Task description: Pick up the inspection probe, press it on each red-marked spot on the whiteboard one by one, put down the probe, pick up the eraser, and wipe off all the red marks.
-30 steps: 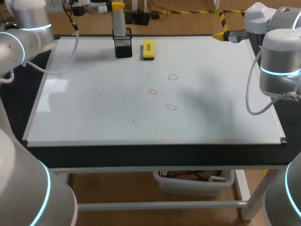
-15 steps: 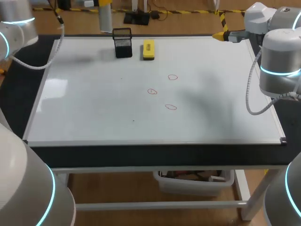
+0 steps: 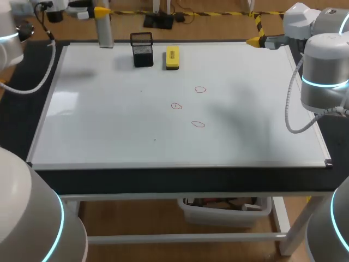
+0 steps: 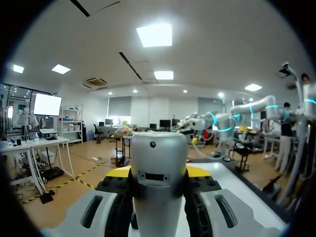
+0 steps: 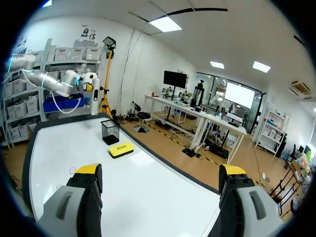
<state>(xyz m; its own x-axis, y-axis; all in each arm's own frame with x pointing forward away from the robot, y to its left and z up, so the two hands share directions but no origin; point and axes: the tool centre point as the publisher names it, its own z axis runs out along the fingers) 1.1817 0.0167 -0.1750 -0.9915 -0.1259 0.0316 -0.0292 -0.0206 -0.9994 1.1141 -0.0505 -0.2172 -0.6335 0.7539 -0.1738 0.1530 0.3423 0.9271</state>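
mesh holder (image 3: 142,50) between probe (image 3: 104,31) and eraser (image 3: 172,57)

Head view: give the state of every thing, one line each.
inspection probe: out of the holder, gripped upright.
left gripper: shut on inspection probe.
right gripper: open, empty.
mesh holder: upright, empty.
eraser: lying flat, untouched.
red marks: three, unwiped.

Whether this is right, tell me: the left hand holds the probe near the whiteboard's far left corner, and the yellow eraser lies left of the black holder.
No. The head view shows the yellow eraser lying right of the black holder, not left. The rest stands: the left hand holds the probe near the far left corner of the whiteboard.
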